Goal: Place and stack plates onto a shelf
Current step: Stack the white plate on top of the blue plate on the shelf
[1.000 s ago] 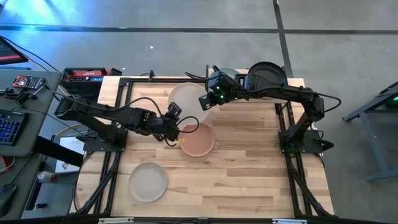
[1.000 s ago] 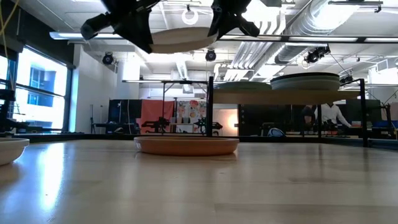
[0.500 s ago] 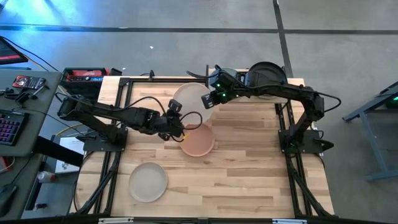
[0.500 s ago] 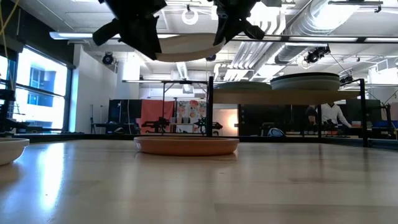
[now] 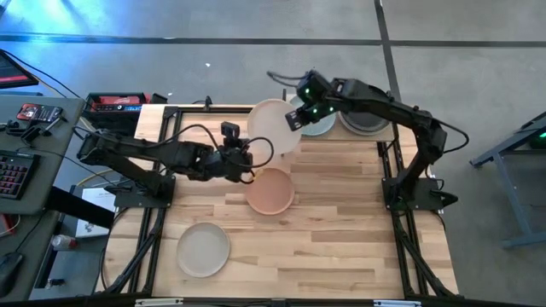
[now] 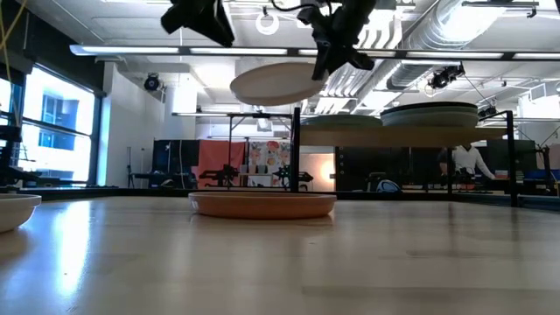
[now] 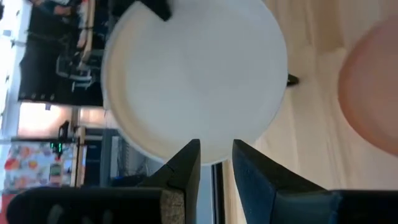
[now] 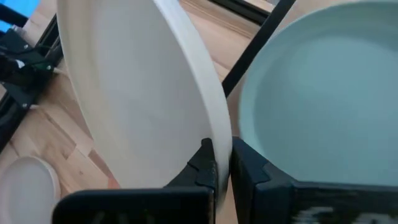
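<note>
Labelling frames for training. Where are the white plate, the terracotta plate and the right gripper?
white plate (image 5: 275, 126), high view, centre of face.
terracotta plate (image 5: 270, 191), high view, centre of face.
right gripper (image 8: 222, 163), right wrist view, between fingertips.

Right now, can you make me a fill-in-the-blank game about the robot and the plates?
1. The white plate is held up in the air by the ____ gripper.
2. The plate lying flat on the table just below the left gripper is ____ in colour.
3. The right gripper carries its plate toward the ____ on black posts.
4. The left gripper holds ____.

Missing words: right; pink; shelf; nothing
</note>
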